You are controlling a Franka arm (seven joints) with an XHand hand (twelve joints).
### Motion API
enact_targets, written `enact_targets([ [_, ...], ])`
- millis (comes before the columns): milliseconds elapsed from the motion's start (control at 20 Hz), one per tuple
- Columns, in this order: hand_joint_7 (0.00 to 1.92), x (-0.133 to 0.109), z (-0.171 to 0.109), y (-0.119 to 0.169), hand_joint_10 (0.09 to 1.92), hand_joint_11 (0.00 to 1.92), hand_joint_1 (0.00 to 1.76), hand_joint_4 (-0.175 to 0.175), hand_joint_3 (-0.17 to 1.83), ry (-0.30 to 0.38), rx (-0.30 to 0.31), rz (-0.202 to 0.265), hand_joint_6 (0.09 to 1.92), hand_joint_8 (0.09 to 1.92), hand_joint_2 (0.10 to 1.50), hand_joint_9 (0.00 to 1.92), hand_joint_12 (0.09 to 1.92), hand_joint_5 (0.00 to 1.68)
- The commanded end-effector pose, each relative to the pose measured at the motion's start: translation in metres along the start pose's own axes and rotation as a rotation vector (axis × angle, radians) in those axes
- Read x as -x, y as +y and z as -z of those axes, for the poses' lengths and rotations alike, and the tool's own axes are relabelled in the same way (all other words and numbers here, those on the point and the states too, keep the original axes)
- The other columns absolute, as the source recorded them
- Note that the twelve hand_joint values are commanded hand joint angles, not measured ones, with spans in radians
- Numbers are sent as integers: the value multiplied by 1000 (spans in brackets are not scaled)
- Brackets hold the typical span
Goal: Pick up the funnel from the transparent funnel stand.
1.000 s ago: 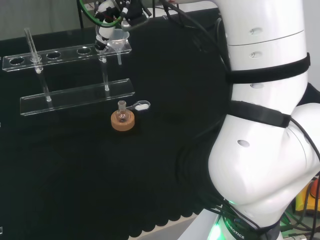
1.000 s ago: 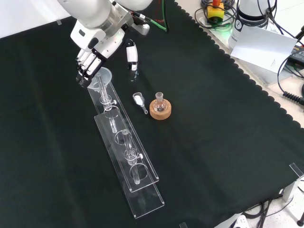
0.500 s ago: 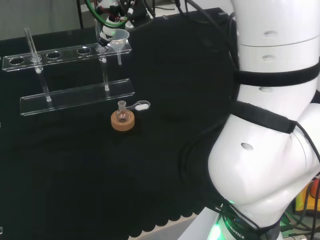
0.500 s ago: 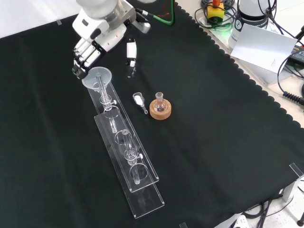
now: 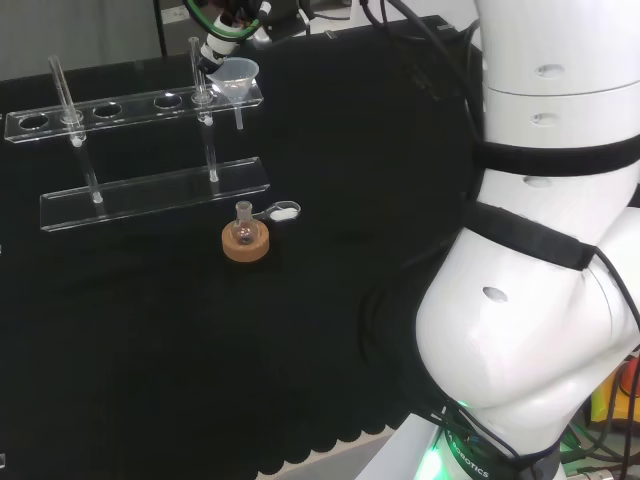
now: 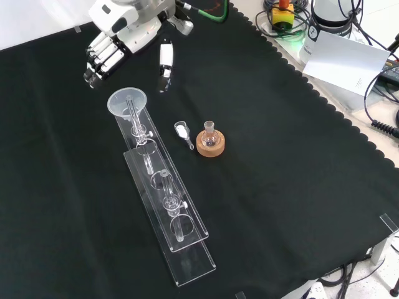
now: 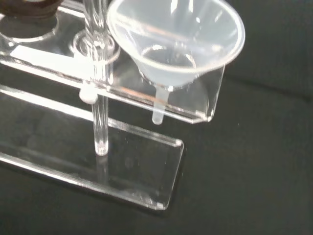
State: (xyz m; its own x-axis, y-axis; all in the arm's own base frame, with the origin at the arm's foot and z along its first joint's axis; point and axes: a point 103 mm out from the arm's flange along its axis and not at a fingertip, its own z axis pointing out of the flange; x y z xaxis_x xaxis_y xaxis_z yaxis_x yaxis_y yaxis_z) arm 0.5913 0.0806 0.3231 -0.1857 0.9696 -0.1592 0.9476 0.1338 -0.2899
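- None of the lift was done: funnel [image 6: 127,102] sat in the stand's [image 6: 163,187] end hole.
- Hand [image 6: 109,51] hovered apart at the funnel's eleven o'clock in the front view, fingers straight, empty.
- Reach, grasp, lift remained.

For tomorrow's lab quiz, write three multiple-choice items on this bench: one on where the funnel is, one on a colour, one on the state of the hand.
1. Where is the funnel?
A. Seated in the end hole of the clear stand
B. Lying on the cloth
C. In the hand

2. What colour is the ring under the small flask?
A. Red
B. Cork brown
C. Blue

3. What is the hand doing?
A. Gripping the funnel
B. Pressing on the flask
C. Hanging apart from the funnel, holding nothing

Answers: 1 A, the wrist view shows its stem through the stand's top plate. 2 B, both wide views show a tan ring. 3 C, the front view shows cloth between hand and funnel.
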Motion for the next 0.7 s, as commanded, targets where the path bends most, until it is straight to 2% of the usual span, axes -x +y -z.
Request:
enact_targets([
  [50,0,12,-29,12,885,102,597,-64,208,26,-124,-8,87,331,731,3,1525,0],
  [400,0,18,-40,20,724,86,507,-70,186,46,-138,-8,87,88,711,0,1527,0],
  [700,0,15,-50,24,829,98,497,-76,150,49,-147,-2,87,184,719,0,1533,0],
])
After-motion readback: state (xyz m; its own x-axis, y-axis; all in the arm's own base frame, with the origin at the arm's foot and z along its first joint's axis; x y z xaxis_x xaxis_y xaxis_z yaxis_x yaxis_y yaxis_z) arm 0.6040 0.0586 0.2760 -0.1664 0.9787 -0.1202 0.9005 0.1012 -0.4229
